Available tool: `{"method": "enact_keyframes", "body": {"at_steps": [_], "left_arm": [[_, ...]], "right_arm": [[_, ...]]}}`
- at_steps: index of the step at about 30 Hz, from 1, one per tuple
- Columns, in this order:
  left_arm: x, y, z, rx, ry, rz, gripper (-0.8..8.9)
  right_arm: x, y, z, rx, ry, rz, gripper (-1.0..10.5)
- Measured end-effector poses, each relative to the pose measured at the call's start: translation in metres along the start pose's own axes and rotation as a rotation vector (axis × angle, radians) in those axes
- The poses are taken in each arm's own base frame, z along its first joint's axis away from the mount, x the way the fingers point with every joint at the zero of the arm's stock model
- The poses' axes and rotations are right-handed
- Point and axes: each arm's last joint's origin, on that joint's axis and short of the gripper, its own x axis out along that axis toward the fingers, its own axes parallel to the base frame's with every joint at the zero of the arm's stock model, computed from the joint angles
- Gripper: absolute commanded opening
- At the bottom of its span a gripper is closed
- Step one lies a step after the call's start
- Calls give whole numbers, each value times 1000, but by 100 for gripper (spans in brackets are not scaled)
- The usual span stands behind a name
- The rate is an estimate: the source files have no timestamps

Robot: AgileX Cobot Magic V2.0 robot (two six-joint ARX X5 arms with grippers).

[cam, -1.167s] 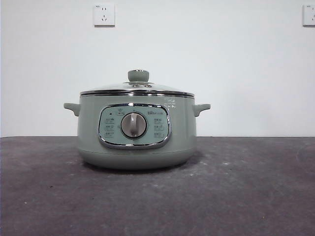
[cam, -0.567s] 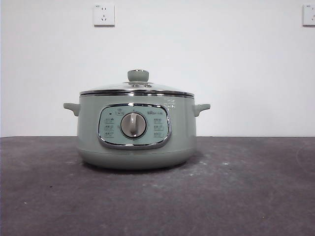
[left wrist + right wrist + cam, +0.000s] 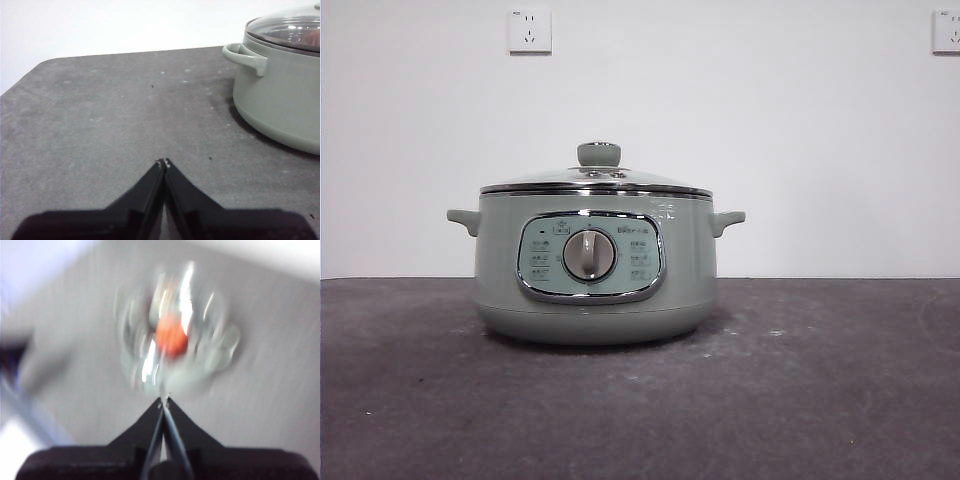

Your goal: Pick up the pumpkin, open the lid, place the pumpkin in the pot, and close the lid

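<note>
The left gripper (image 3: 164,162) sat low over the bare worktop (image 3: 110,115), jaws pinched together tip to tip and holding nothing, with the pot (image 3: 280,100) off to one side of it, near but apart. From that wrist view one side handle (image 3: 243,56) stuck out toward the open worktop, and the lid (image 3: 290,30) was seated on the rim. In the front view the pot (image 3: 592,260) stood on the dark worktop (image 3: 800,400), roughly midway between its side edges and a little left of centre, control panel and dial (image 3: 590,255) facing forward, a small handle on each side. The lid (image 3: 596,182) lay flat and closed on top, its knob (image 3: 599,153) upright in the middle. No arm showed in the front view. The right gripper (image 3: 164,400) was up above the pot, looking down on it, jaws closed and empty; that picture was badly smeared. Through the glare of the glass lid (image 3: 175,335) an orange-red blob showed, the pumpkin (image 3: 171,337), inside the pot under the lid. Its stem could not be made out in the blur.
</note>
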Motion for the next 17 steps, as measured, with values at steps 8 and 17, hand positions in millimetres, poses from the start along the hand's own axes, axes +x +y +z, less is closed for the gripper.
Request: {"method": "enact_keyframes", "body": {"at_steps": [8,17], "left_arm": [[0,0,0,0,0,0,-4],[0,0,0,0,0,0,-4]], "right_arm": [[-53,1,-45,-54,-337,-242,1],[-14,-4,-127,-109,-496,-335,1]]}}
